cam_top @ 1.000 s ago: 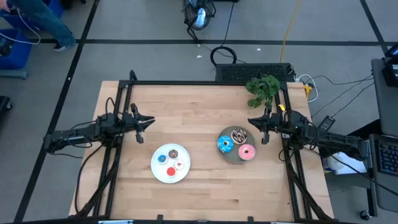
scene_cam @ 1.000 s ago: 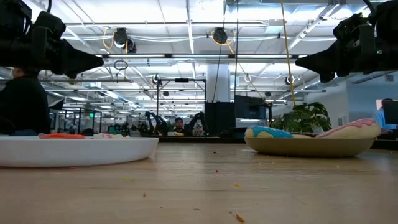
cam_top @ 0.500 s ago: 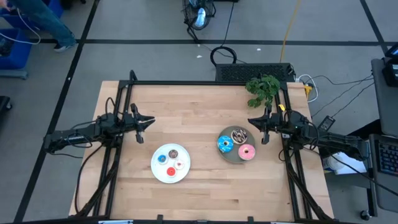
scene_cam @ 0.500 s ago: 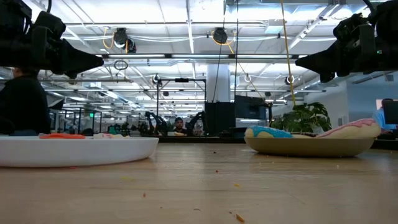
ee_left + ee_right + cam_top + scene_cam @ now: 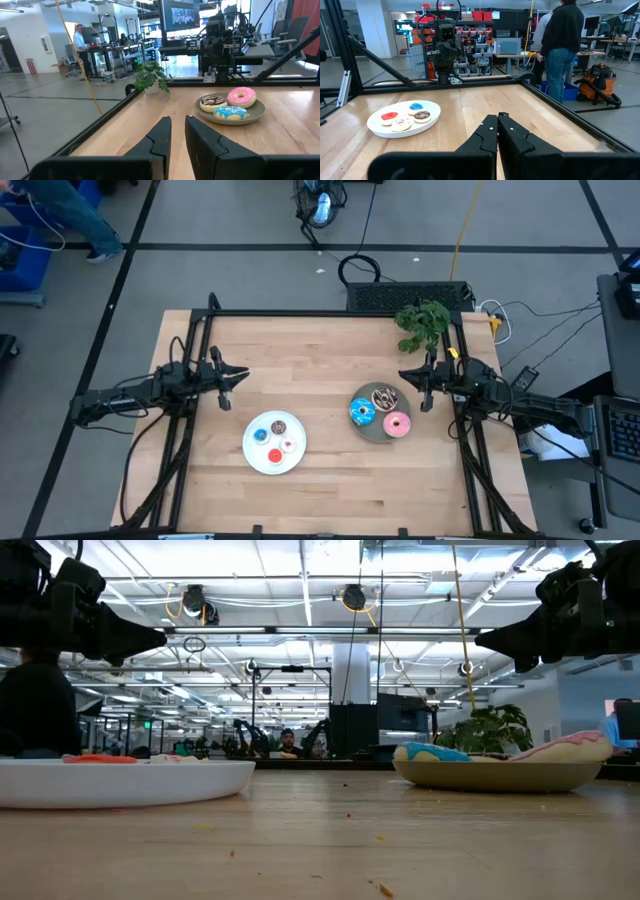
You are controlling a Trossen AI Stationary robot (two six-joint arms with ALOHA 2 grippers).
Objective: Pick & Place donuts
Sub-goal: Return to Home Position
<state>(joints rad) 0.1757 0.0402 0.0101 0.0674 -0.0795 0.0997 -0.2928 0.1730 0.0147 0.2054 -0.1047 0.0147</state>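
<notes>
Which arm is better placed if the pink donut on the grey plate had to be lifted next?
Right. The right gripper hangs just beside the grey plate holding the pink donut; the left gripper is across the table, with the white plate nearer to it.

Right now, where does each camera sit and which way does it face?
High view: overhead, straight down on the wooden table; both arms, left gripper and right gripper.
Low view: tabletop height, facing the room; both arms at upper corners.
Left wrist view: past its own open gripper toward the grey round plate and right arm.
Right wrist view: past its own shut gripper toward the white round plate and left arm.
Shared: high and low views show both plates.
</notes>
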